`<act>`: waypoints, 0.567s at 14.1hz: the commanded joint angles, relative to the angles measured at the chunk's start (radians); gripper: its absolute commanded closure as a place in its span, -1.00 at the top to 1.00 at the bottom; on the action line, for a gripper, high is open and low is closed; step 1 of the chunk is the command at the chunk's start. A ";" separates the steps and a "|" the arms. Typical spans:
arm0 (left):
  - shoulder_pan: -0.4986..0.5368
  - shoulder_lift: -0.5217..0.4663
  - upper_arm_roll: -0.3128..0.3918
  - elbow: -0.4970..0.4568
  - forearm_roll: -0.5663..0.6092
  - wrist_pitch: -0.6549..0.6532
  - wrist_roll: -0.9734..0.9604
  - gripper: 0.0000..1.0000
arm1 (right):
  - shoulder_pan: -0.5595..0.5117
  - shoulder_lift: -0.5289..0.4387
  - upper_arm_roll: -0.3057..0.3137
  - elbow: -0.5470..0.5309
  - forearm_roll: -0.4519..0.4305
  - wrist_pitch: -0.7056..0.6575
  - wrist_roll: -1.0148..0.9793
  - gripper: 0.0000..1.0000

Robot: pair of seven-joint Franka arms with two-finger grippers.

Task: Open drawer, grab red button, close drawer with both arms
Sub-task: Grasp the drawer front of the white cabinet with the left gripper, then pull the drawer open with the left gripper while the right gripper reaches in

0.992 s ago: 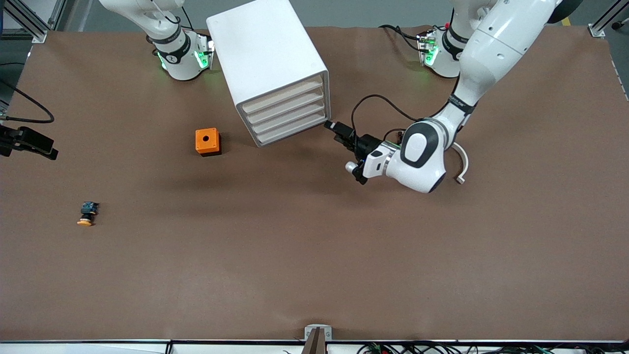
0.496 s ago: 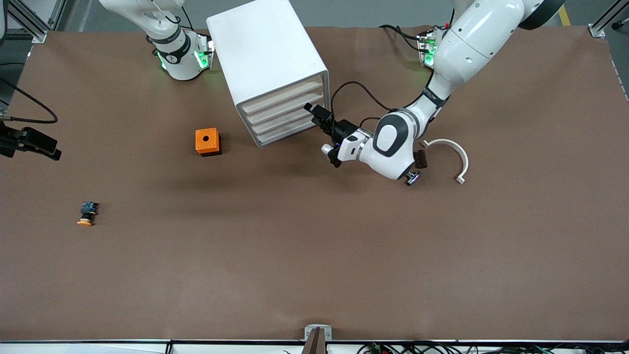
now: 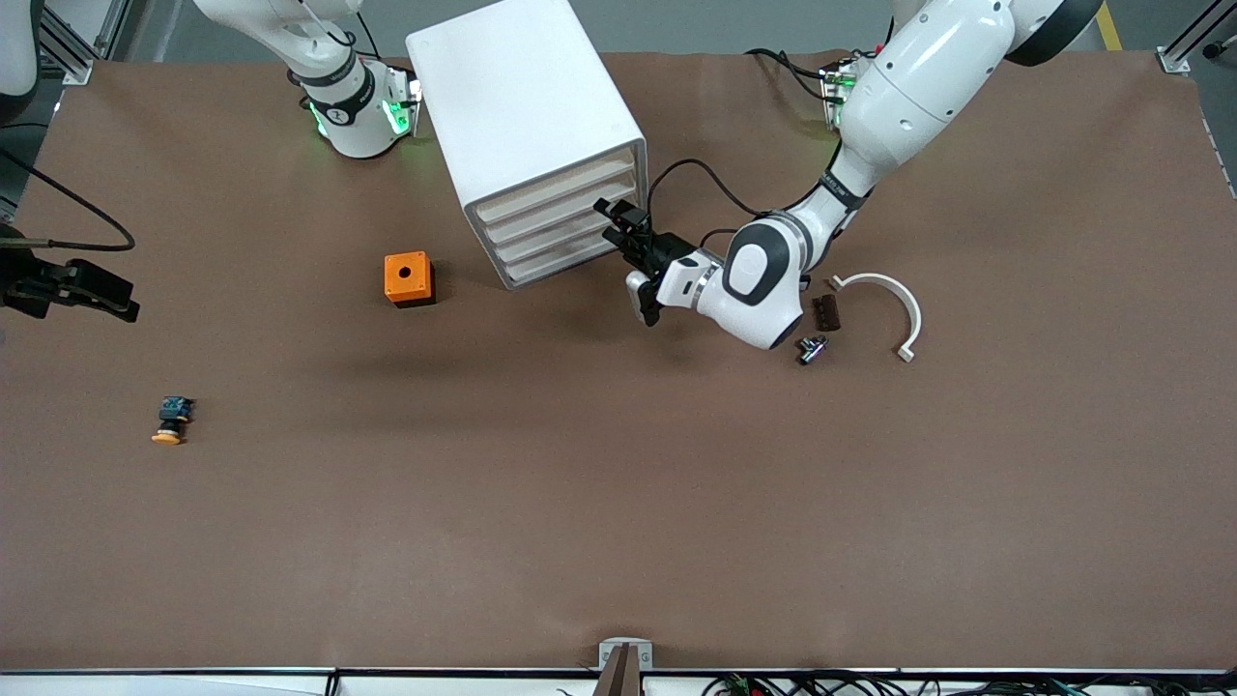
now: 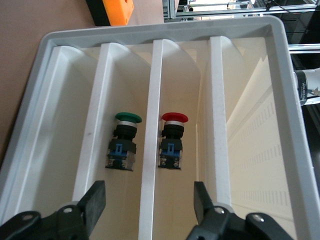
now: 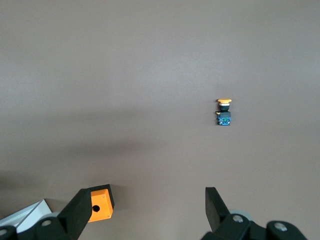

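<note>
**Getting ready to pull the drawer open**
The red button (image 4: 172,142) lies inside its drawer (image 4: 183,70) in the white cabinet (image 3: 522,106) (a green one sits next door). The left gripper (image 3: 618,222) is at the drawer fronts, fingers apart, and should pinch that edge next. The right gripper (image 5: 150,200) waits, fingers apart, over the table.

My left gripper (image 3: 617,220) at cabinet (image 3: 527,135) drawer fronts, frame center-top; right gripper (image 3: 82,288) at frame's left edge over the table (image 3: 618,483).

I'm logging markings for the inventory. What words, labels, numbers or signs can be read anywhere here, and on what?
None can be read.
Left arm: a black band with pale lettering, too small to read.
Right arm: a black band with a pale mark, too small to read.
Cabinet, red button, orange cube: no text visible.
</note>
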 commanded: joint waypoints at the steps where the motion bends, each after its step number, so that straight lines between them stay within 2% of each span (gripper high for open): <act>1: -0.031 0.001 -0.001 -0.002 -0.046 0.030 0.024 0.52 | 0.024 0.029 -0.009 0.023 -0.012 -0.005 0.015 1.00; 5: -0.043 0.016 -0.001 -0.005 -0.054 0.053 0.049 0.42 | 0.037 0.028 -0.009 0.020 -0.006 -0.011 0.018 1.00; 8: -0.072 0.018 -0.001 -0.008 -0.105 0.056 0.049 0.36 | 0.070 0.026 -0.009 0.017 -0.004 -0.040 0.026 1.00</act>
